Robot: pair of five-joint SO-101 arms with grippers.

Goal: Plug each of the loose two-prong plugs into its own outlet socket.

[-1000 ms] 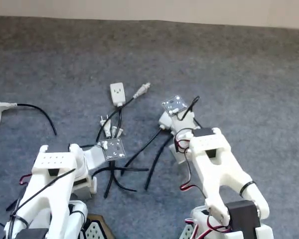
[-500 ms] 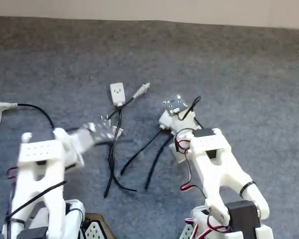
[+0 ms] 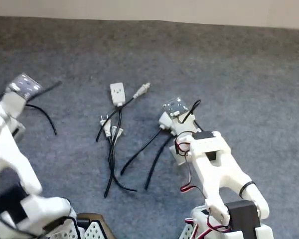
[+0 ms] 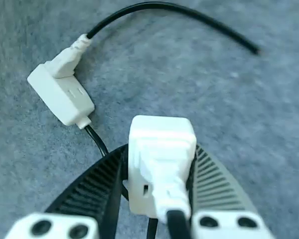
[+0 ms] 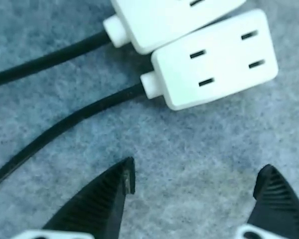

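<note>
The left gripper (image 4: 159, 152) jaws clamp a white outlet block with a plug (image 4: 161, 144) already in it; the right gripper (image 5: 194, 177) jaws gape over an outlet socket (image 5: 214, 59).

Outlet socket (image 3: 117, 93) behind loose plugs (image 3: 108, 127); socket pair (image 5: 214, 57), touching side by side, right of plugs.

Table covering: a grey cloth-like surface (image 3: 239, 74) is seen, matt, rough and felted like short-pile carpet.
Held piece: the white rectangular plastic block (image 4: 159, 159) is smooth, with a faint sheen.
Socket: the white slotted plastic socket (image 5: 214, 59) is moulded smooth, satin rather than glossy.
Cords: the black round cords (image 4: 164, 7) are sheathed in smooth, rubbery, low-gloss material.
Fingers: the black plastic fingers (image 5: 99, 199) of the right gripper (image 5: 197, 172) are ridged and matt.
Arm shell: the white plastic arm (image 3: 214, 159) is matt.
</note>
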